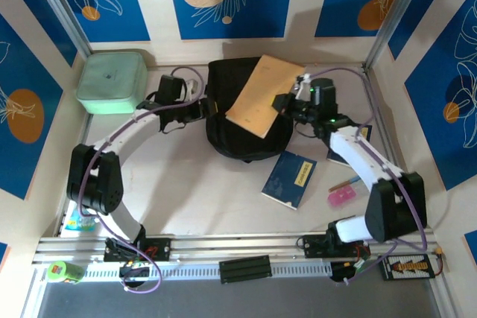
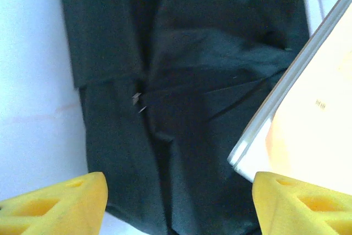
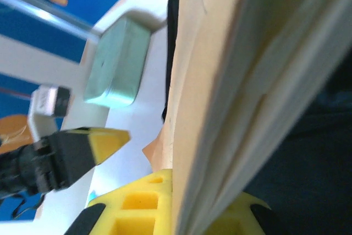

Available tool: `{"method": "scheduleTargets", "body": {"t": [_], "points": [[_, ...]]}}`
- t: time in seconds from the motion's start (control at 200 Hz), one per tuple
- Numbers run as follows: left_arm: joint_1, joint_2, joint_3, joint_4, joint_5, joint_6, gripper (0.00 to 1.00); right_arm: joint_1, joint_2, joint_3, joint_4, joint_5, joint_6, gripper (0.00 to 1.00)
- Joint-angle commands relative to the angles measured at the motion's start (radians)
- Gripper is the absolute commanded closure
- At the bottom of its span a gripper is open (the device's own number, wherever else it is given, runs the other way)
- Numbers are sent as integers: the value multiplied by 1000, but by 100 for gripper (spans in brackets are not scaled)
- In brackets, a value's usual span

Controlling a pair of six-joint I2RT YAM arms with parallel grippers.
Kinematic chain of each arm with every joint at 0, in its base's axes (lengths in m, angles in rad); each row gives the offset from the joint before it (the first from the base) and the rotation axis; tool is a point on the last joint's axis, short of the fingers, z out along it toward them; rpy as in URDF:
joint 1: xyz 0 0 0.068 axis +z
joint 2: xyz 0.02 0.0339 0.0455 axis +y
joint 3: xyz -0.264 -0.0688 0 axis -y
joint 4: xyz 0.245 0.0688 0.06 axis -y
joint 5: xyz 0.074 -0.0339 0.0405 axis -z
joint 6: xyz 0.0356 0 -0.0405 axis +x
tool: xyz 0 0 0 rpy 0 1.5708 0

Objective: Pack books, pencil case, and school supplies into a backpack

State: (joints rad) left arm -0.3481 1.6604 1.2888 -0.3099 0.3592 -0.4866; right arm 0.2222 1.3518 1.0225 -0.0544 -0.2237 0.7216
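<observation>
The black backpack (image 1: pixel 246 128) lies at the table's middle back. My right gripper (image 1: pixel 287 102) is shut on the edge of a tan-covered book (image 1: pixel 262 94), which it holds tilted over the backpack; its yellow fingers (image 3: pixel 148 202) clamp the book's cover and white pages (image 3: pixel 220 108). My left gripper (image 1: pixel 200 107) is at the backpack's left edge, open, with black fabric (image 2: pixel 181 136) between its spread fingers and the book's corner (image 2: pixel 308 114) to the right. A dark blue book (image 1: pixel 289 178) lies in front of the backpack, another (image 1: pixel 350 148) under the right arm. The pencil case is at the front right.
A mint-green box (image 1: pixel 112 81) stands at the back left. The clear and pink pencil case and a pencil (image 1: pixel 343 183) lie front right. A colourful flat item (image 1: pixel 78 221) sits partly hidden under the left arm. Aluminium posts and walls close in the table.
</observation>
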Motion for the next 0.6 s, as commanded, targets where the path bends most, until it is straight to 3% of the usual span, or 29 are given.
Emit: {"method": "scheduleTargets", "body": {"t": [0.0, 0.155, 0.4, 0.595], "points": [[-54, -2, 84, -106, 8, 200, 27, -68, -82, 51, -233, 63, -94, 100], [-149, 87, 209, -199, 58, 375, 26, -162, -130, 110, -411, 90, -108, 100], [-354, 219, 309, -320, 25, 665, 27, -291, -184, 132, -569, 140, -118, 100], [-445, 316, 377, -403, -141, 817, 30, -369, -205, 134, -601, 111, -126, 100]]}}
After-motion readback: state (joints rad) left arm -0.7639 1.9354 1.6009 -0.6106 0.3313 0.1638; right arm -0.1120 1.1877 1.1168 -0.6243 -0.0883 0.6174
